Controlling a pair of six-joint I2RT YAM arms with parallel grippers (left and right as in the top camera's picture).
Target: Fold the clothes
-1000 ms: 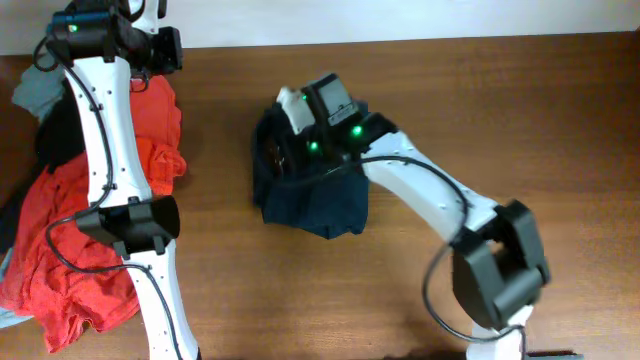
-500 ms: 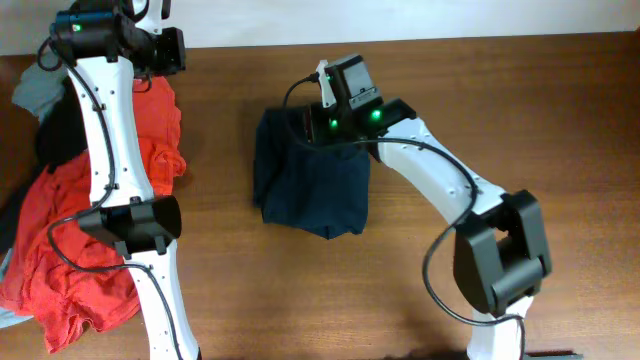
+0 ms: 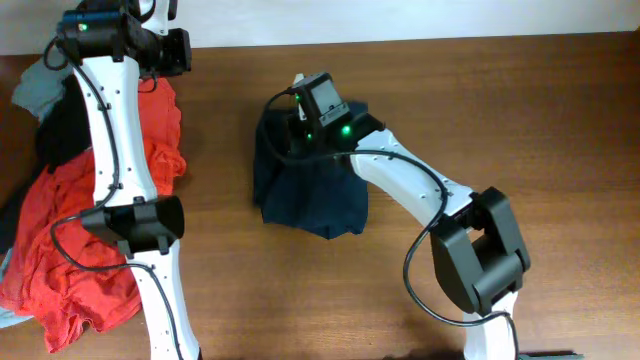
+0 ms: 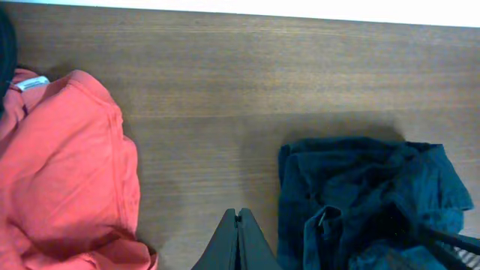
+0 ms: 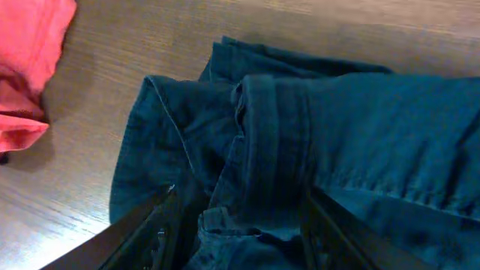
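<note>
Wood table [image 3: 540, 120], pale wall [image 3: 400, 15] perhaps behind, bears navy clothes [image 3: 310, 200]; right jaws splayed, left jaws closed.

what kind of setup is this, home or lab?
Most likely a lab bench for robot data collection, not a home. The left arm and right arm stand at a wooden table, a heap of other clothes sits beside the left arm, and one navy garment lies mid-table.
</note>
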